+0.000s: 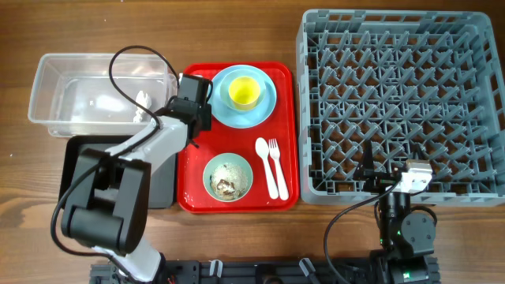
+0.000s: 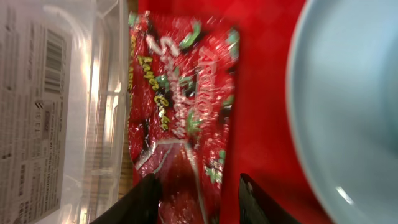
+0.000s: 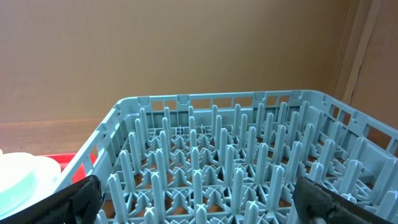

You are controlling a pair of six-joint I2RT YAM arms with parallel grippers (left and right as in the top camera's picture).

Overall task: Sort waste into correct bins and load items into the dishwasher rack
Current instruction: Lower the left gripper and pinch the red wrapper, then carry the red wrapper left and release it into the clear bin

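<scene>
The crinkled red printed wrapper (image 2: 180,106) lies on the red tray's left edge next to the clear tub (image 1: 102,93). My left gripper (image 2: 199,199) is closing, with the wrapper's near end between its fingers; in the overhead view the gripper (image 1: 197,99) hides the wrapper. The yellow cup (image 1: 244,92) stands in a small bowl on the light-blue plate (image 1: 264,110). The pale-green bowl (image 1: 241,170) holds rice scraps (image 1: 226,184). The white spoon (image 1: 267,166) and fork (image 1: 277,164) lie beside it. A white tissue (image 1: 144,100) sits in the tub. My right gripper (image 3: 199,199) is open and empty at the front edge of the grey rack (image 1: 398,95).
The black tray (image 1: 79,158) lies in front of the clear tub, partly under my left arm. The flat red tray (image 1: 193,181) sits between the bins and the rack. In the left wrist view the plate's rim (image 2: 348,106) is just right of the gripper.
</scene>
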